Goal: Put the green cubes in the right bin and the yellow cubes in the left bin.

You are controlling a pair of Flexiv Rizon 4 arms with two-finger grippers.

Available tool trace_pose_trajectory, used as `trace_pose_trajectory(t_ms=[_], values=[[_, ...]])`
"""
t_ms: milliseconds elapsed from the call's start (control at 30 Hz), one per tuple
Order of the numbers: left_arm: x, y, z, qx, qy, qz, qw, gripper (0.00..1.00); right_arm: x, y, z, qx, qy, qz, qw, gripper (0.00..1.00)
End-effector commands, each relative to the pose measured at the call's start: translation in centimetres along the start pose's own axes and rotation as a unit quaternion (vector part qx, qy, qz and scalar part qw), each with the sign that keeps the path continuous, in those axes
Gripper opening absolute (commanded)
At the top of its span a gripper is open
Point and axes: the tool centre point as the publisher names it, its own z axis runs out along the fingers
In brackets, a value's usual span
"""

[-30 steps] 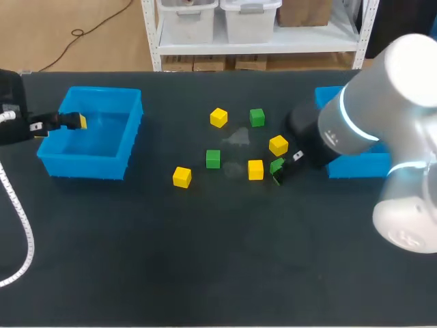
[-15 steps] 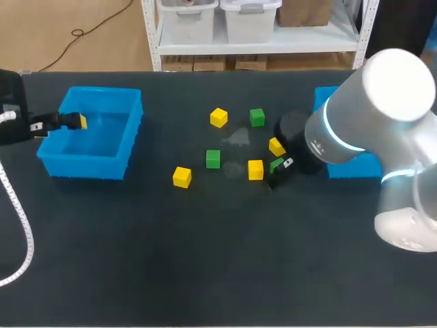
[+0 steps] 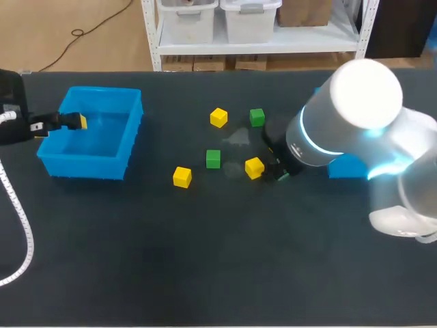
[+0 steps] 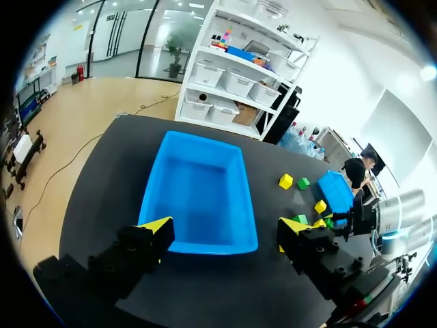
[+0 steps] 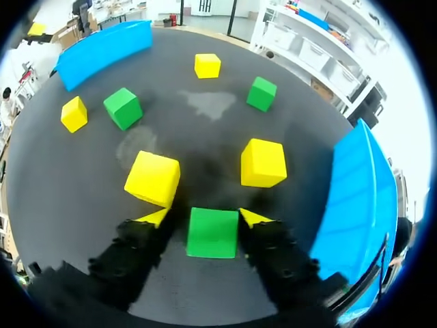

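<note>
Hovered with the left gripper (image 4: 225, 225) spread wide at the rim of the blue plastic left bin (image 4: 201, 178), and farther right straddled a small green cube (image 5: 213, 232) on the black table (image 5: 89, 157) with the right gripper (image 5: 204, 217), grasp impossible to tell.

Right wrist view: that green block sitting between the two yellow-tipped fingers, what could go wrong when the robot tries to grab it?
1. A yellow cube sits almost against one finger of the right gripper. Closing or lifting could shove it aside or drag it along with the green cube.
2. The green cube looks nearer one finger than the other, so it may twist or slip out as the fingers close.
</note>
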Motion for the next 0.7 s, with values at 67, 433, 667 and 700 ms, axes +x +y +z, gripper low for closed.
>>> trace_pose_trajectory(t_ms=[67,433,667,700], values=[[-0.1,-0.2,0.1,-0.007,0.002,-0.001,1.000,1.00,0.7,-0.2,0.1,0.090,-0.013,0.000,0.996,0.00],[-0.1,-0.2,0.1,-0.007,0.002,-0.001,1.000,1.00,-0.7,-3.9,-6.7,0.097,-0.088,0.027,0.991,0.00],[-0.1,-0.2,0.1,-0.007,0.002,-0.001,1.000,1.00,-3.1,-10.0,-12.0,0.113,-0.142,0.107,0.978,0.00],[-0.1,-0.2,0.1,-0.007,0.002,-0.001,1.000,1.00,-3.3,-11.1,-12.3,0.123,-0.147,0.120,0.974,0.00]])
